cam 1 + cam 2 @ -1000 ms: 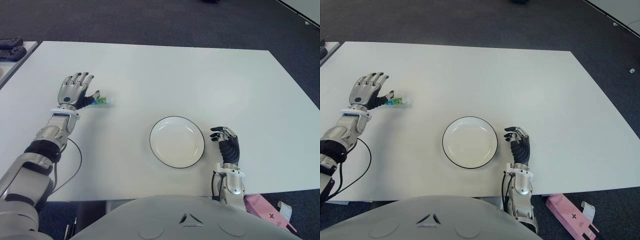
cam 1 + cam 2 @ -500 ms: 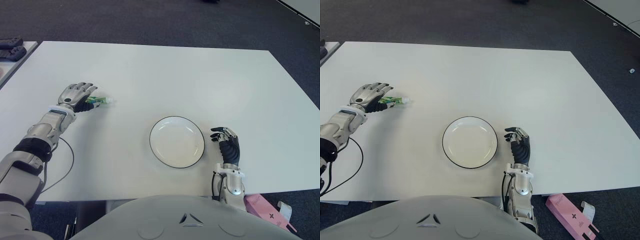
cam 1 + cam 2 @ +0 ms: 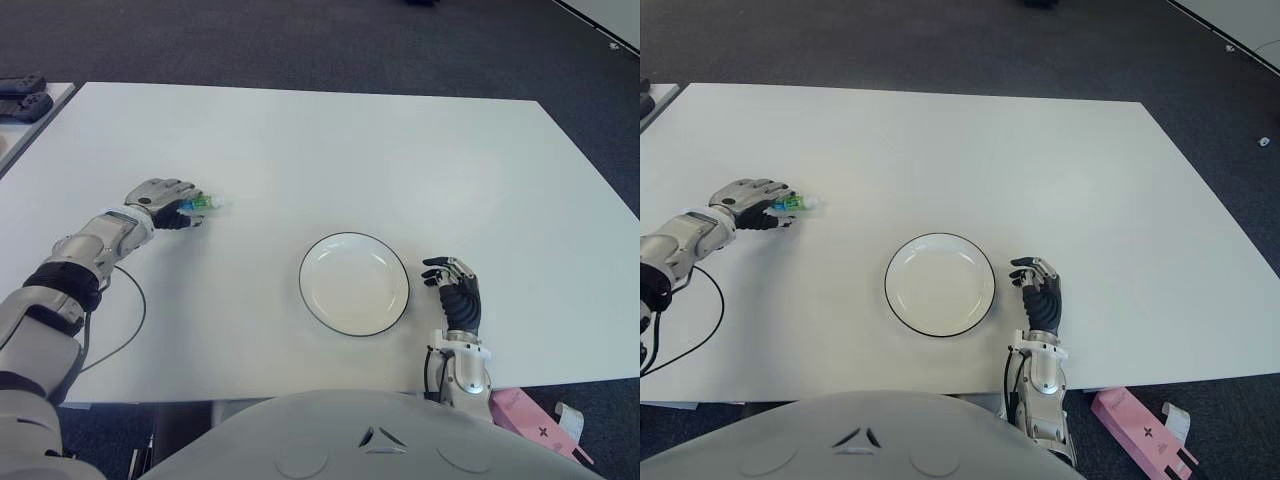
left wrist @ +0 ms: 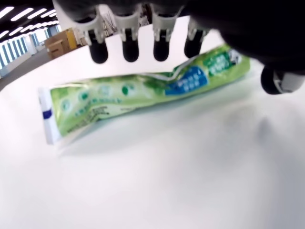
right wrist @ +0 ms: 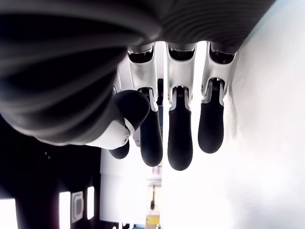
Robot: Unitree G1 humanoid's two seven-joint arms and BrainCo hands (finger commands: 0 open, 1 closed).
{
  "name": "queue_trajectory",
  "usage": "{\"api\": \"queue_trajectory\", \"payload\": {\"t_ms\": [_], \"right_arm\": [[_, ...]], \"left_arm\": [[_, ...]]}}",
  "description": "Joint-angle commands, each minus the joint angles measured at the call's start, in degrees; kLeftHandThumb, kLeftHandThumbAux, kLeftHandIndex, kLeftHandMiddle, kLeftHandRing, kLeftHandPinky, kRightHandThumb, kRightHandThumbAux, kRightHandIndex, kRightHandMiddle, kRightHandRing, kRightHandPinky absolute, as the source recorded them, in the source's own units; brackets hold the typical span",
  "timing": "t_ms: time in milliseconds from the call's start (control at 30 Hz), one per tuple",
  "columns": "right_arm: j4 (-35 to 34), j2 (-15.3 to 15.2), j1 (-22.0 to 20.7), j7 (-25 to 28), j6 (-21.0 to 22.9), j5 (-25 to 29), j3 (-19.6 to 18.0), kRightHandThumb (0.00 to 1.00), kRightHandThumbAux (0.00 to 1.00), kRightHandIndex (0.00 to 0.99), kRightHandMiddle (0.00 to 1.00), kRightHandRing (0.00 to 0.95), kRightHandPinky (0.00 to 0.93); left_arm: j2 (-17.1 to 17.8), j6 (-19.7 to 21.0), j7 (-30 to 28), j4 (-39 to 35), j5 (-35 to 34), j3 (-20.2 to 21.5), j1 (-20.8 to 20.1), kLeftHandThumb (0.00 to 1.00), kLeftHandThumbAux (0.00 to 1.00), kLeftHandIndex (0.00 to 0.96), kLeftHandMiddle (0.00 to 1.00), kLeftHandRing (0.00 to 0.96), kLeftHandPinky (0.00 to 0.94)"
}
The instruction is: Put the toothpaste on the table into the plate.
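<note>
In the eye views the left robot hand [image 3: 165, 200] is laid over the toothpaste [image 3: 205, 203] on the white bench [image 3: 330, 140], well left of the empty plate [image 3: 354, 283]; the right robot hand [image 3: 455, 290] shows just right of the plate, loosely curled and holding nothing. In the left wrist view the fingertips [image 4: 130, 50] arch above the green tube, which lies flat, not yet gripped. Fingers and thumb should probably close across the tube's middle before lifting.
</note>
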Motion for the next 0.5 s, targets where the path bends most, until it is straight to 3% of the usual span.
{"api": "queue_trajectory", "payload": {"t_ms": [33, 500], "right_arm": [[0.0, 0.4, 0.7, -0.6, 0.0, -0.8, 0.1, 0.839, 0.685, 0.443, 0.462, 0.519, 0.511], [-1.6, 0.9, 1.8, -0.5, 1.4, -0.1, 0.3, 0.838, 0.686, 0.438, 0.463, 0.521, 0.512]], "left_arm": [[-0.4, -2.4, -2.4, 2.9, 2.2, -2.9, -1.7, 0.428, 0.186, 0.0, 0.0, 0.0, 0.0], [-5.1, -4.4, -0.1, 12.2, 6.8, -10.2, -6.2, 0.425, 0.224, 0.0, 0.0, 0.0, 0.017]]}}
